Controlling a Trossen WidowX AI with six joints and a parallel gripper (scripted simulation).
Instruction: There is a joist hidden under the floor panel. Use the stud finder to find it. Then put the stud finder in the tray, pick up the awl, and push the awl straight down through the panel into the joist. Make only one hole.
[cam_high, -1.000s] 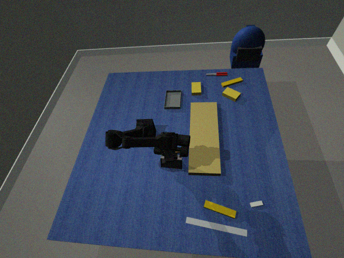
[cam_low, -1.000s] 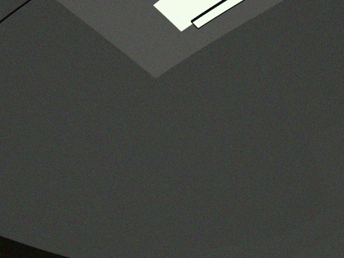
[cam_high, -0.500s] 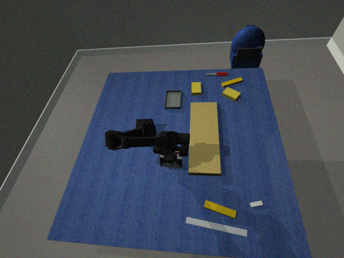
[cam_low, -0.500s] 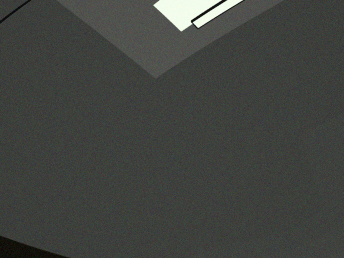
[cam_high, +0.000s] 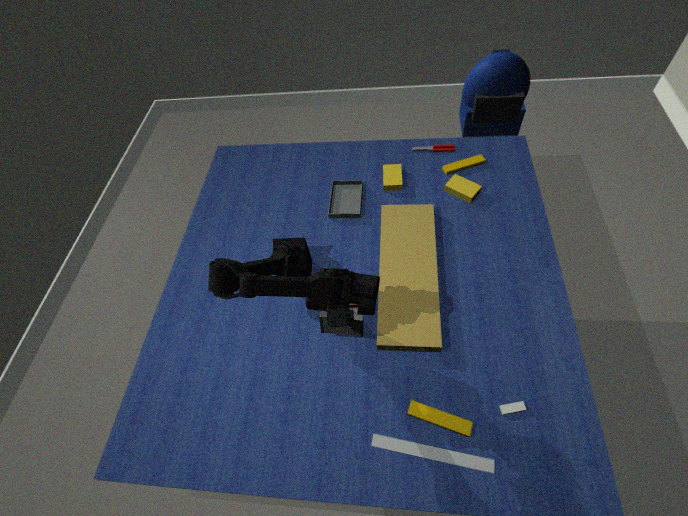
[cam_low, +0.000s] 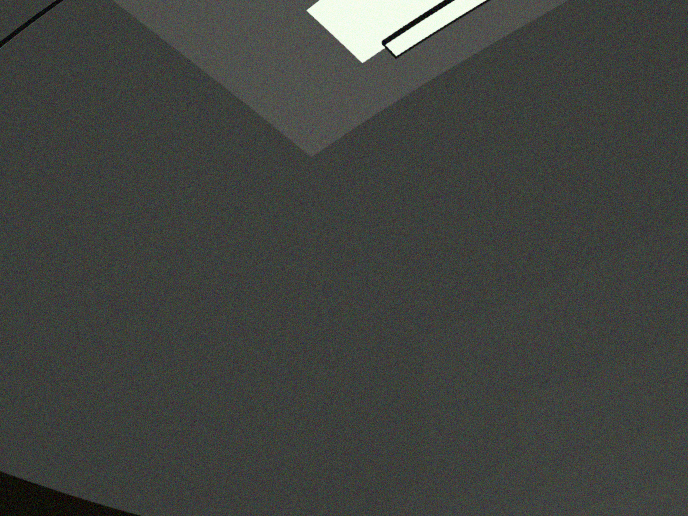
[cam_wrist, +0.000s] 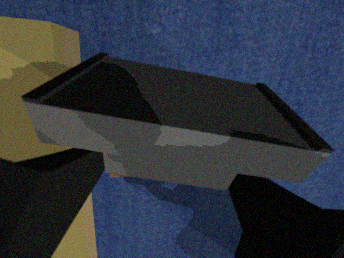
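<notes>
My gripper (cam_high: 341, 316) (cam_wrist: 170, 154) is shut on the stud finder (cam_high: 341, 327) (cam_wrist: 200, 150), a wide grey body with a black face and raised black rims. It holds it beside the near left part of the floor panel (cam_high: 407, 238) (cam_wrist: 35, 42), a long tan board. The height over the mat is hard to tell. The awl lies under the stud finder, nearly hidden; a sliver of its orange handle (cam_high: 353, 304) (cam_wrist: 116, 175) shows. The tray (cam_high: 362, 199), shallow with a dark rim, stands behind the arm. The joist is hidden.
Two yellow blocks (cam_high: 392, 176) (cam_high: 462, 187), a yellow bar (cam_high: 464, 164) and a red-handled tool (cam_high: 443, 148) lie at the back. Another yellow bar (cam_high: 440, 417), a long white strip (cam_high: 432, 453) and a small white piece (cam_high: 512, 407) lie in front. The exterior view shows no work objects.
</notes>
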